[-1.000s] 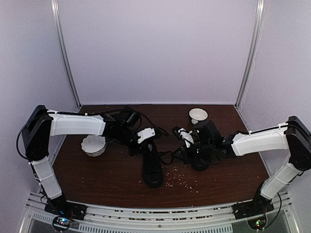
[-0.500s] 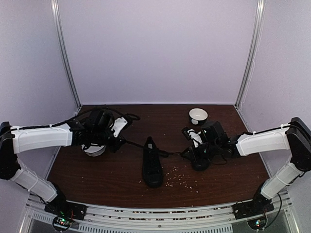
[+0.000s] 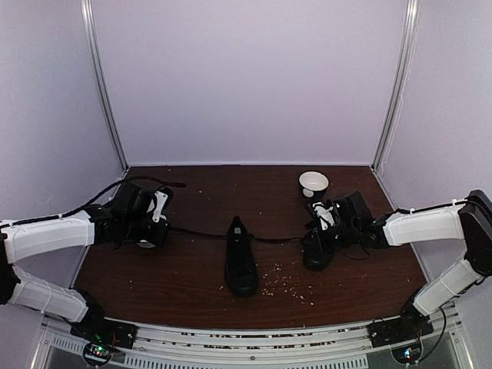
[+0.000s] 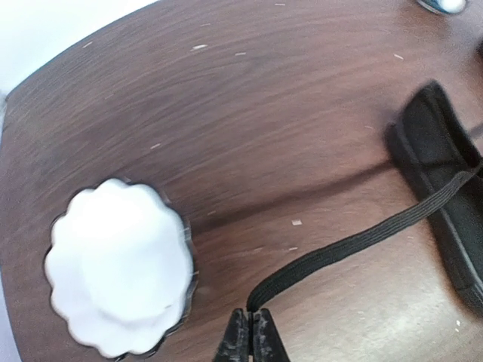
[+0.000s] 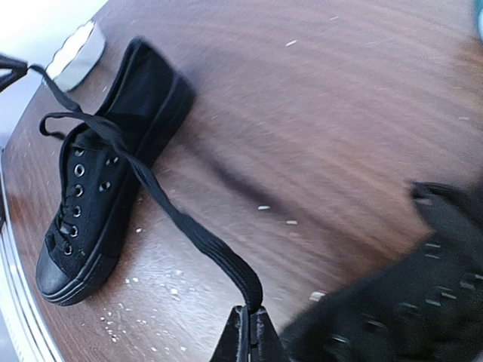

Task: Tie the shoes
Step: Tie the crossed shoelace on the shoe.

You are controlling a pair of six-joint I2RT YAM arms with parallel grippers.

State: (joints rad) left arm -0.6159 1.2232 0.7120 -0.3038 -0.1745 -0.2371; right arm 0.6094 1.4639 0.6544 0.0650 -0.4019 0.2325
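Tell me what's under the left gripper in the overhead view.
A white scalloped bowl stands on the table below the left gripper, which covers most of it overhead; the wrist camera shows it nearly whole. The gripper is shut on a black lace.

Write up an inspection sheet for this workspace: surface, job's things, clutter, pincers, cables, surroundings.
Surface: dark wooden table, scattered with crumbs.
Job's things: one black shoe in the middle, its laces pulled out to either side; second shoe by the right arm.
Clutter: fluted white bowl at left; round white bowl at back right.
Pincers: left pincer shut on left lace; right pincer shut on right lace.
Cables: black cable looping off the left arm.
Surroundings: pale walls, metal posts.
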